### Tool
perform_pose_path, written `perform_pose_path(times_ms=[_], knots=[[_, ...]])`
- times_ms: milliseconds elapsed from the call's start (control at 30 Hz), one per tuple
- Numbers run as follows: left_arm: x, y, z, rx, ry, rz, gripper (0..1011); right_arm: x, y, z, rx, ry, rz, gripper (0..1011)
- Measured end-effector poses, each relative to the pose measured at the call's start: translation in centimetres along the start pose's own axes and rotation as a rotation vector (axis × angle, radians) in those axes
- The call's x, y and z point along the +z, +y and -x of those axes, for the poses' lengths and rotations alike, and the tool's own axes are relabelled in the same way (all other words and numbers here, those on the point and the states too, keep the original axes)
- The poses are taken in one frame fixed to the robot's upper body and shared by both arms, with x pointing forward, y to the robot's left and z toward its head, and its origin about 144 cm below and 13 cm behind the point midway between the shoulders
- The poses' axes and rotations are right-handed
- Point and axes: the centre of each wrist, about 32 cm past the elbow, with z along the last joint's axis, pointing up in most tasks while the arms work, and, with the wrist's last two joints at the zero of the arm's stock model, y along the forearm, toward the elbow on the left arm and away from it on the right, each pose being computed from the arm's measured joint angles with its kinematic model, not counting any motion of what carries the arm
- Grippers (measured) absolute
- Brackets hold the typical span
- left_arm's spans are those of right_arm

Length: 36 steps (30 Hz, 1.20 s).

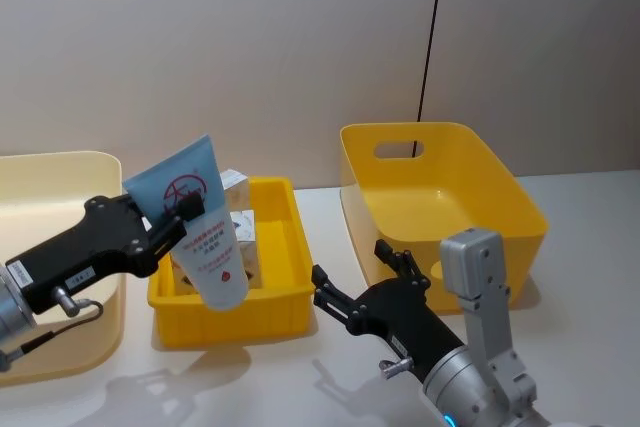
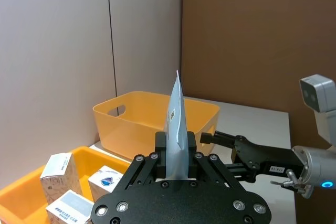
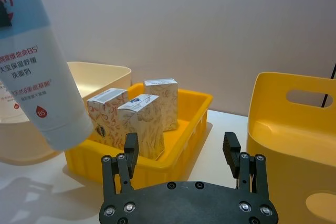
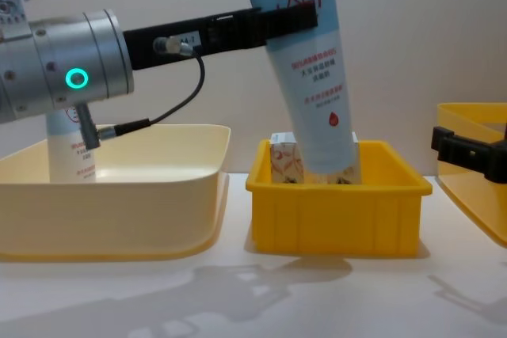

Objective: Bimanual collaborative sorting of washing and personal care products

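Observation:
My left gripper [image 1: 185, 217] is shut on a pale blue-and-white squeeze tube [image 1: 200, 227] near its flat crimped end. The tube [image 4: 313, 69] hangs tilted, cap end down, over the small yellow tray [image 4: 341, 215], its lower end near rim level. Beige cartons [image 3: 139, 119] with reddish swirls stand upright inside that tray. A second tube [image 4: 71, 152] stands in the cream bin [image 4: 119, 203] on the left. My right gripper [image 1: 352, 262] is open and holds nothing, low over the table to the right of the tray, between it and the large yellow bin [image 1: 500, 197].
The large yellow bin [image 3: 294, 124] with a handle slot stands at the right. The cream bin [image 1: 60, 172] fills the left side. A plain wall runs behind the table. White tabletop lies in front of the tray.

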Motion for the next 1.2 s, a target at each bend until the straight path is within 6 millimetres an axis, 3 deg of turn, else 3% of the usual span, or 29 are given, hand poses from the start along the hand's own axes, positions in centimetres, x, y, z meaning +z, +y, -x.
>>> perform_pose_path(times_ms=[500,1200], knots=[[-0.5,-0.2,0.4,0.012,-0.027,-0.017,202,0.1,-0.1,-0.1,0.015,-0.001,0.001,1001],[-0.7,-0.2,0.6,0.017,-0.037,-0.022,201,2.1,-0.6,-1.3,0.258,0.009,0.012,1001]])
